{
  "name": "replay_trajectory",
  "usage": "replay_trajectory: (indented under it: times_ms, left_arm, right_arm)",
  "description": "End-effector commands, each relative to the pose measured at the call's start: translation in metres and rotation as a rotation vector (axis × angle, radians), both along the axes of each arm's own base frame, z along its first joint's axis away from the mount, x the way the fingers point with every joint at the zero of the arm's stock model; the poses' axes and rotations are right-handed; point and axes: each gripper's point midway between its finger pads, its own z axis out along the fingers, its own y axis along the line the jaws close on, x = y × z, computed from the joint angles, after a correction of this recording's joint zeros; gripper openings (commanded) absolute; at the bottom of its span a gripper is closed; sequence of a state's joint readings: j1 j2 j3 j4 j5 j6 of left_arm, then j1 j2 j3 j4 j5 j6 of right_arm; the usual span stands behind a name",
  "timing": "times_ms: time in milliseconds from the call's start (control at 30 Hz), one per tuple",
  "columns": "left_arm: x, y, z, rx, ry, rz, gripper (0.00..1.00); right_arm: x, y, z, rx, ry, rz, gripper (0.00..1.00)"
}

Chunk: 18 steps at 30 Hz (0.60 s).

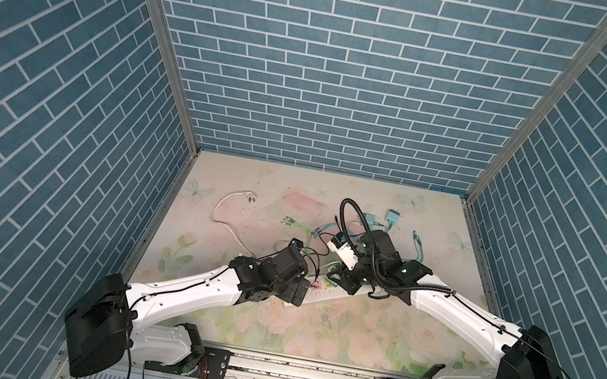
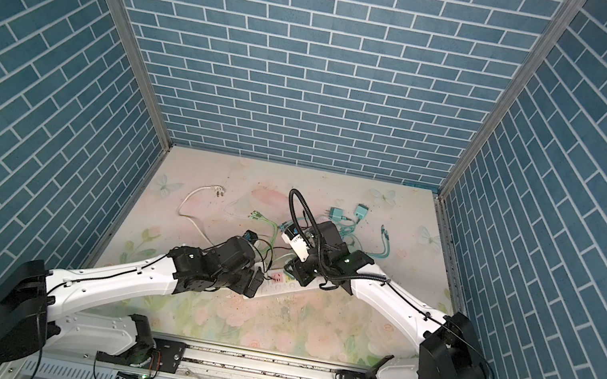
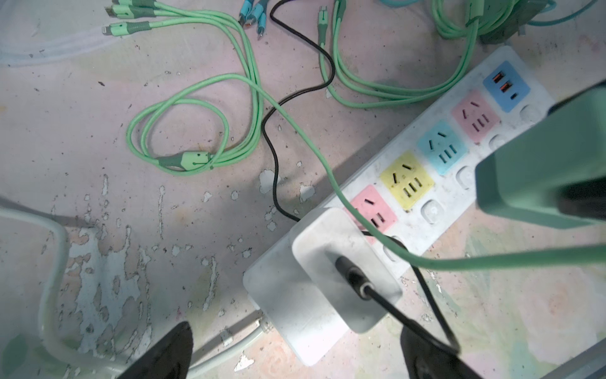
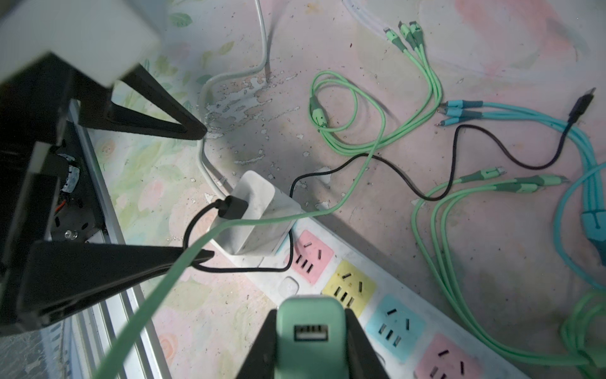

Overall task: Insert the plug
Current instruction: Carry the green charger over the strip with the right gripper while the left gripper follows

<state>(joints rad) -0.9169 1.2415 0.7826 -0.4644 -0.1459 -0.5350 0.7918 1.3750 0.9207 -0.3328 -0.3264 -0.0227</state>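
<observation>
Holds a green plug point(image 4: 310, 341) in the right gripper point(image 4: 310, 311), jaws closed on its two sides, USB port turned toward the wrist camera. Hangs it just over the white power strip point(image 3: 449, 197), on the side with the round buttons, near the yellow and blue sockets. Prongs hidden, so cannot tell whether touching the strip. Leaves the pink, yellow, blue and pink sockets with open faces.

Spreads the left gripper point(image 3: 295, 334) wide open, gripping nothing, one finger on either side of a white charger point(image 3: 331, 262). Cannot tell whether one finger brushes the black cable point(image 3: 272, 157) that loops out of that charger's top. Plugged into the strip's end nearest the left arm: that same charger.

Around the middle of the desk point(image 1: 372, 337), somewhat nearer the front edge than the back: the strip, lying slantwise. Toward the back edge: loose green cables point(image 3: 183, 131) and teal cables point(image 4: 524, 111), one green strand draped across the charger.
</observation>
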Motion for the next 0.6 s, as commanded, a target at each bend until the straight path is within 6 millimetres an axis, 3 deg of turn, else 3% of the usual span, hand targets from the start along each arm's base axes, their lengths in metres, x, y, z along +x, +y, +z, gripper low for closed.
replay_trajectory:
  times_ms: [0,333,567]
  left_arm:
    - [0.013,-0.006,0.013,-0.03,-0.053,0.04,1.0]
    - [0.021,0.015,-0.003,0.0,-0.051,0.156,1.0]
    - [0.024,0.014,-0.003,-0.009,-0.06,0.165,1.0]
  right_arm:
    - [-0.003,-0.002,0.0,0.012,-0.004,-0.007,0.0]
    - [-0.006,-0.008,0.001,0.011,-0.01,-0.022,0.0]
    - [-0.009,-0.012,0.0,0.005,0.0,-0.03,0.0]
